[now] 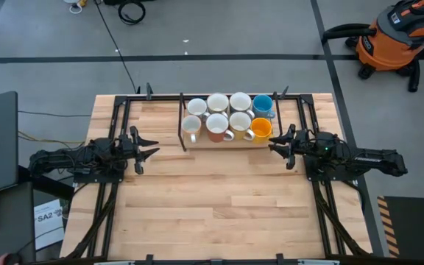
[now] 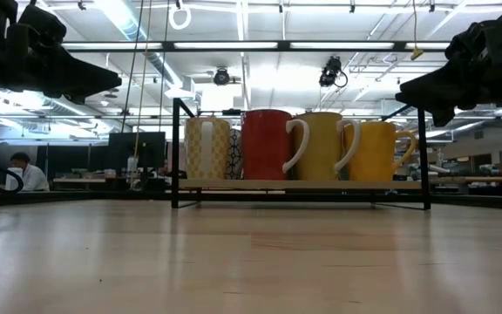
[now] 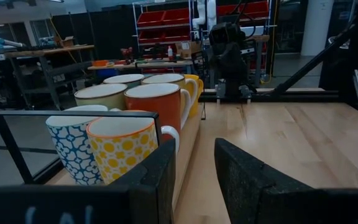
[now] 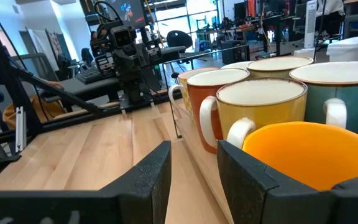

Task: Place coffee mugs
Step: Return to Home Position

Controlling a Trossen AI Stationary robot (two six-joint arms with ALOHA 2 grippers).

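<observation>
Eight coffee mugs (image 1: 229, 116) stand upright in two rows on a wooden board (image 2: 295, 184) inside a black wire frame at the table's far middle. The near row runs from a yellow-patterned mug (image 3: 120, 146) through a red-orange mug (image 2: 264, 144) and a yellow mug (image 4: 260, 106) to an orange-yellow mug (image 4: 316, 152). A blue mug (image 1: 263, 105) stands at the far right. My left gripper (image 1: 153, 146) hangs open left of the board. My right gripper (image 1: 273, 144) hangs open just right of the orange-yellow mug. Both are above the table and touch nothing.
Black frame rails (image 1: 124, 118) run along the table's left and right sides under the arms. The wood table top (image 1: 219, 199) stretches bare from the board to the near edge. An orange shop vacuum (image 1: 396, 37) stands on the floor beyond the far right corner.
</observation>
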